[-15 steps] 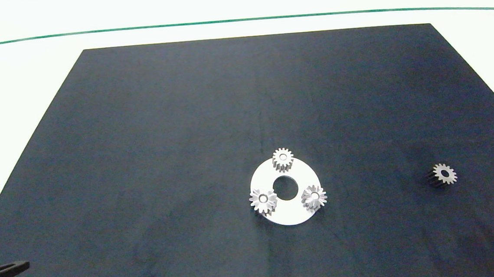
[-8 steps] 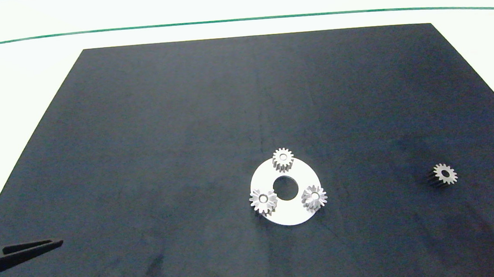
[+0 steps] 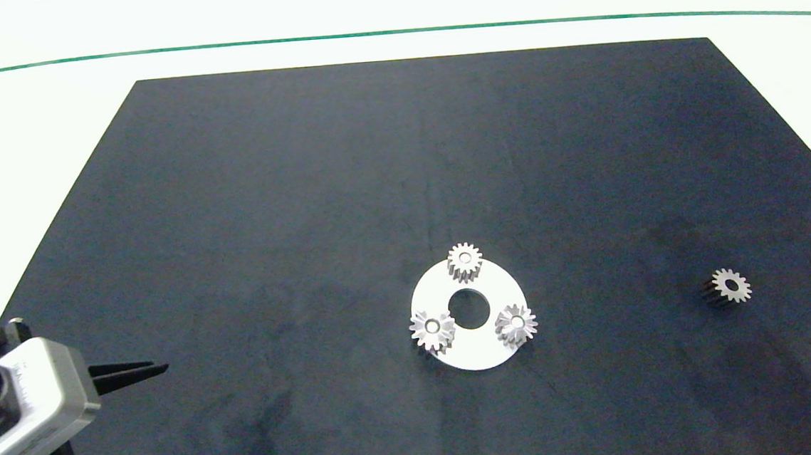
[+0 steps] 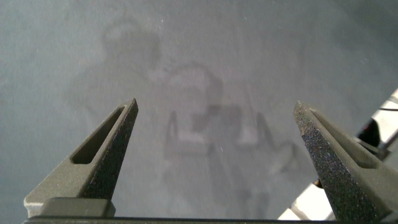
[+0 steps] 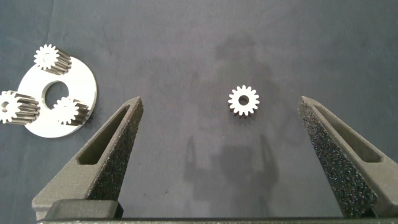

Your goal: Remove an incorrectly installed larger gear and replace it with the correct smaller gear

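at the lower left edge of the head view, the left gripper (image 4: 214,109) reaches in over the dark mat (image 3: 303,192), with a grey camera box (image 3: 29,404) on its wrist; the faint print on that box is too small to read, and no other writing can be made out. its fingers (image 4: 106,155) are spread wide, holding nothing, with only bare mat and their own shadow between them. at the right edge, the right gripper (image 5: 221,99) shows in the head view only as a dark fingertip, just right of the smaller gear (image 3: 729,285) and apart from it. its fingers (image 5: 106,162) are also spread wide and touch nothing; in the right wrist view the smaller gear lies flat on the mat in the gap between them, nearer the middle than either tip, bore up, with short stubby teeth. right of centre in the lower half of the head view lies a flat white ring plate (image 3: 482,354) with a round hole in its middle and three gears standing on it. the larger gear (image 3: 516,325), with long pointed teeth, sits at the plate's lower left. a second gear (image 3: 432,329) sits at its lower right and a third (image 3: 465,260), stubby-toothed, at its top edge. from the head view the two lower gears look much alike. the plate is well apart from both grippers. the mat lies on a white table (image 3: 47,103) with a thin green line (image 3: 392,33) across the top of the frame.
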Tool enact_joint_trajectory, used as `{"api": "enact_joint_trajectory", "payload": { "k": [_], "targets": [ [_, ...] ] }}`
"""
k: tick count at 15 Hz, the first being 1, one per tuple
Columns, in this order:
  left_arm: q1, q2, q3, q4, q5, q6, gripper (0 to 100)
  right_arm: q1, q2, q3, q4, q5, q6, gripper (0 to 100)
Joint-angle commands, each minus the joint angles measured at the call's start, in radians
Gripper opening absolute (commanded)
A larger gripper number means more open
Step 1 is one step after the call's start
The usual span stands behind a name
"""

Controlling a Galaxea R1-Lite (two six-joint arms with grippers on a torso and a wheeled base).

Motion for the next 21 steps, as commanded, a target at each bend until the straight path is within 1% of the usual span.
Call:
{"api": "enact_joint_trajectory", "payload": {
  "k": [1,2,3,4,5,6,7,8,9,12,13,14,15,16,17,18,21],
  "targets": [
    [-0.065,0.135,0.003,-0.113,0.058,-0.021,100,-0.009,0.016,0.0,-0.002,0.0,0.002,100],
    [-0.093,0.175,0.008,-0.167,0.069,-0.038,100,-0.012,0.018,0.0,-0.002,0.001,0.002,100],
    [-0.121,0.21,0.008,-0.208,0.095,-0.048,100,-0.014,0.023,0.0,-0.005,0.0,0.002,100],
    [-0.142,0.228,0.008,-0.228,0.121,-0.055,100,-0.014,0.024,0.0,-0.011,0.0,0.0,100],
    [-0.197,0.265,0.008,-0.273,0.172,-0.088,100,-0.02,0.035,0.0,-0.026,0.0,0.0,100],
    [-0.239,0.281,0.008,-0.296,0.193,-0.113,100,-0.024,0.043,0.0,-0.035,0.0,0.0,100],
    [-0.271,0.299,0.006,-0.313,0.213,-0.125,100,-0.024,0.052,0.0,-0.043,0.0,0.0,100],
    [-0.289,0.314,0.005,-0.331,0.223,-0.13,100,-0.028,0.055,0.0,-0.046,0.001,0.0,100],
    [-0.303,0.342,0.006,-0.359,0.226,-0.131,100,-0.029,0.055,0.0,-0.048,0.001,0.002,100],
    [-0.348,0.428,0.005,-0.463,0.227,-0.15,100,-0.029,0.055,0.002,-0.048,0.001,0.0,100],
    [-0.368,0.456,0.005,-0.491,0.253,-0.159,100,-0.029,0.055,0.002,-0.048,0.001,0.0,100],
    [-0.391,0.483,0.0,-0.521,0.287,-0.171,100,-0.029,0.055,0.002,-0.048,0.001,0.0,100],
    [-0.409,0.511,-0.003,-0.567,0.307,-0.183,100,-0.029,0.055,0.002,-0.048,0.001,0.0,100],
    [-0.427,0.525,-0.003,-0.603,0.327,-0.183,100,-0.029,0.055,0.002,-0.049,0.001,0.0,100],
    [-0.435,0.535,-0.006,-0.615,0.341,-0.183,100,-0.029,0.055,0.002,-0.049,0.001,0.0,100],
    [-0.44,0.569,-0.021,-0.633,0.374,-0.183,100,-0.029,0.055,0.0,-0.049,0.001,0.0,100],
    [-0.446,0.606,-0.044,-0.647,0.391,-0.183,100,-0.037,0.053,0.0,-0.049,0.004,0.002,100]
  ]
}}
